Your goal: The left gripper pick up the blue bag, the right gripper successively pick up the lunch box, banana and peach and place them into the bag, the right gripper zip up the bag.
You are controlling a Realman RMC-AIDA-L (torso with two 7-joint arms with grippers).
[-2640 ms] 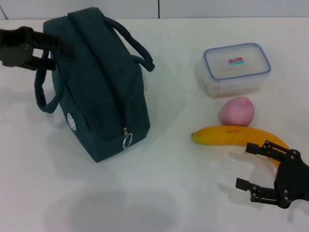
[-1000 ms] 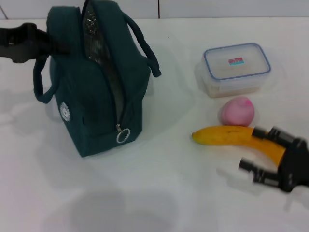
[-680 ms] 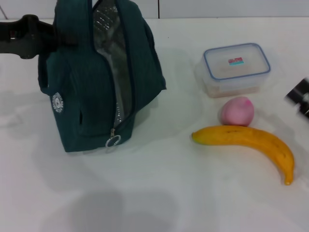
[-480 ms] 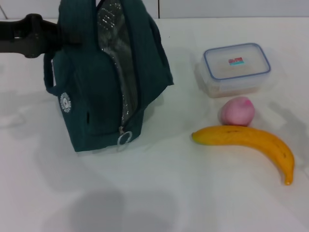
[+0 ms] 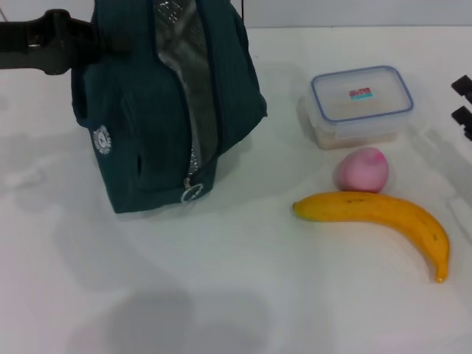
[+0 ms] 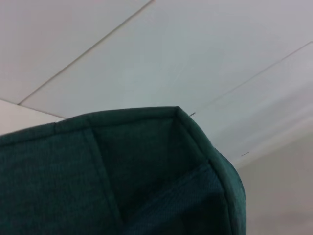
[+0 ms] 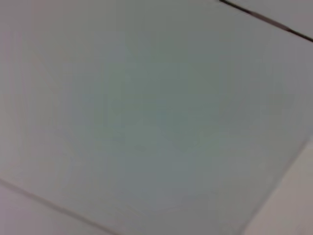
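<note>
The blue bag hangs at the far left of the white desk, held up on its left side by the left tool, whose black arm reaches in from the left edge. I cannot tell how its fingers stand, since the bag's fabric hides them, but the way the bag hangs suggests they are clamped on a handle. The zip is undone and the mouth gapes toward the right, showing the silver lining, with the ring pull low at the near end.

The lunch box sits flat on the desk, well to the right of the bag, lid on, its long side running left to right. The right tool only just shows at the right edge, beyond the box's right end and at about its level; two dark tips are visible and I cannot say whether they are spread or closed. That puts the box between the right tool and the bag's opening, so the right arm is much the nearer one, and the carry would run leftward across the desk.

The peach lies just in front of the box, and the banana lies just beyond it toward the near edge, curving left to right. Neither blocks the way from box to bag.
</note>
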